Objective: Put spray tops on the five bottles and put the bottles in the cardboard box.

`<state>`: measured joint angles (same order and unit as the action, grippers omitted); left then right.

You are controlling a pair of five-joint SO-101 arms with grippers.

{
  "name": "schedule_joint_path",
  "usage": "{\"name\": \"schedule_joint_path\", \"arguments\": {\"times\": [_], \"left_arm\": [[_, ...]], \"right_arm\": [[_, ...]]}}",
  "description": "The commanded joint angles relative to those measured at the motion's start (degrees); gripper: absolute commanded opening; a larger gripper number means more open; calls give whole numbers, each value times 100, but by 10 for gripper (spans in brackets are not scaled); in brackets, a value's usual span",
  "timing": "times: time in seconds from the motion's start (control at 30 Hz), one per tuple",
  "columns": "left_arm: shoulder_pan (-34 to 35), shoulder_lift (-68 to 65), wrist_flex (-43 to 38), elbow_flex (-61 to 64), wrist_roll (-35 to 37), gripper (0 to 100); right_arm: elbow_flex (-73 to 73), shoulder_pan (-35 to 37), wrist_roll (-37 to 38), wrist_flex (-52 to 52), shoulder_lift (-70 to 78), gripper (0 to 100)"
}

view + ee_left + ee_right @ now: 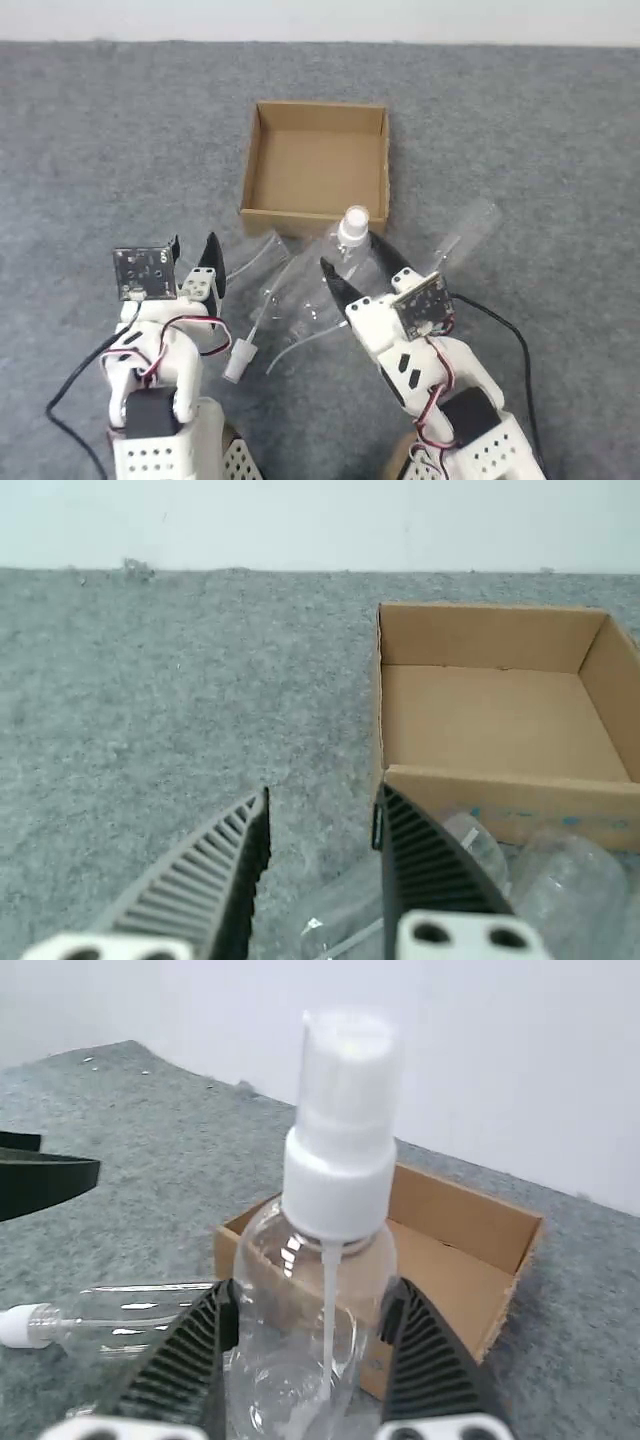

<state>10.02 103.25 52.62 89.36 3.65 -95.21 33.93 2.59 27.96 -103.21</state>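
Note:
My right gripper (352, 252) is shut on a clear bottle (300, 1340) that stands upright with a white spray top (340, 1130) screwed on, just in front of the cardboard box (315, 160). Several other clear bottles (300, 295) lie on the carpet between the two arms, and one more bottle (470, 230) lies to the right of the box. A loose spray top (240, 358) with its thin tube lies beside the left arm. My left gripper (194, 245) hangs open over the carpet to the left of the bottles, with nothing between its fingers (415, 860).
Grey carpet (100, 150) covers the table, with free room left and right of the box. The box (500, 710) is open-topped with nothing inside. A capped bottle (110, 1310) lies on its side left of the held one.

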Motion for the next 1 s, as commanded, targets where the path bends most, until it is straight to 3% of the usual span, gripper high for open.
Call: {"name": "schedule_joint_path", "arguments": {"times": [0.0, 0.23, 0.57, 0.97], "left_arm": [[44, 88, -18, -66, -105, 159], [44, 88, -18, -48, -105, 159], [44, 88, -18, -31, -105, 159], [44, 88, -26, -31, -105, 160]], "right_arm": [[158, -84, -53, 4, -75, 6], [563, -136, -9, 57, -4, 6], [2127, -295, -18, 936, 4, 6], [2426, -295, 246, 892, 13, 6]]}}
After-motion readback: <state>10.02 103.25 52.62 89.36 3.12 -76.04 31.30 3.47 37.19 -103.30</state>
